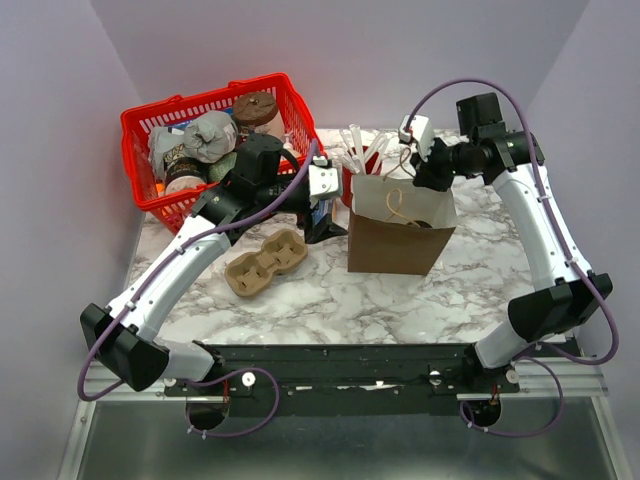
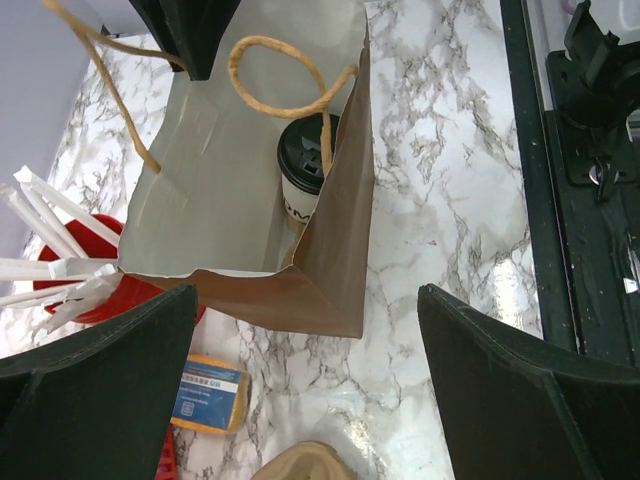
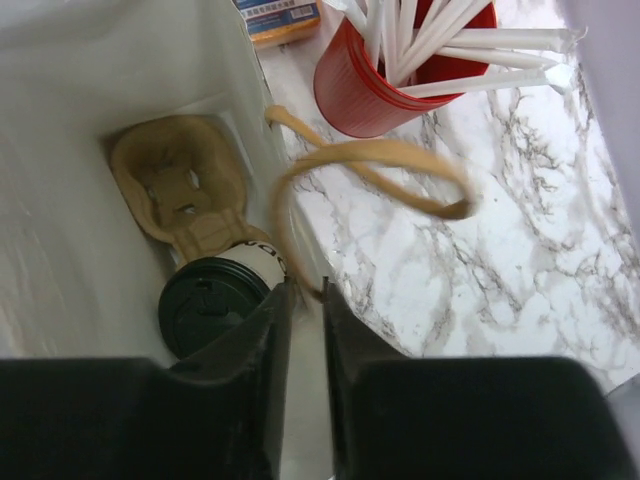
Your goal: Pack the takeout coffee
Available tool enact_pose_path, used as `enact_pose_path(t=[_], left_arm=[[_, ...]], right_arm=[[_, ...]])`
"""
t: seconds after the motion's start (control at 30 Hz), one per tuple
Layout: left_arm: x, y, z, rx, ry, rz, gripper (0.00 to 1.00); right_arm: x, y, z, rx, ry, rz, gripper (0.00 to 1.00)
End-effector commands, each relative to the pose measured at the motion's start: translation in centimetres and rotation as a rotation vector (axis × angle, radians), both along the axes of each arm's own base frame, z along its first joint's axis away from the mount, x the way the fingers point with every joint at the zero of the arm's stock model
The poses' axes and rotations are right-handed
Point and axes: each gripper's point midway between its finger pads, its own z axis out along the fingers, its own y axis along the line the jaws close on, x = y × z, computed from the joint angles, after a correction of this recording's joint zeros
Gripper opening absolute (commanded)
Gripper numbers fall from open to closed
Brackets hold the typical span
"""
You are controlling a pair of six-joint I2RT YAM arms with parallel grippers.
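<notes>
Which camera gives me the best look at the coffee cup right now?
Right wrist: it looks down into the paper bag onto the coffee cup, with the black lid and white side clear. Left wrist shows its lid partly behind a handle loop. In the top view the bag hides it.

The coffee point(image 2: 308, 160) is a small cream-white paper cup with a round black lid and dark print on its side. It stands upright with the lid on, inside the brown bag point(image 2: 338, 262). It sits in one well of a cardboard cup carrier in the bag, close against a side wall.
</notes>
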Motion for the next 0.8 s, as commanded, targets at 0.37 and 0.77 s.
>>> enact_pose_path(t=[0.37,0.77], left_arm=[[-0.2,0.6,-0.3,0.007,-0.02,0.026,0.98],[0.0,0.6,-2.4,0.039,0.008,0.033,0.99]], right_arm=[[-4.6,0.4,1.0,0.062,-0.014,0.076,0.01],[-9.3,1.3,1.6,0.091,-0.028,0.122,0.01]])
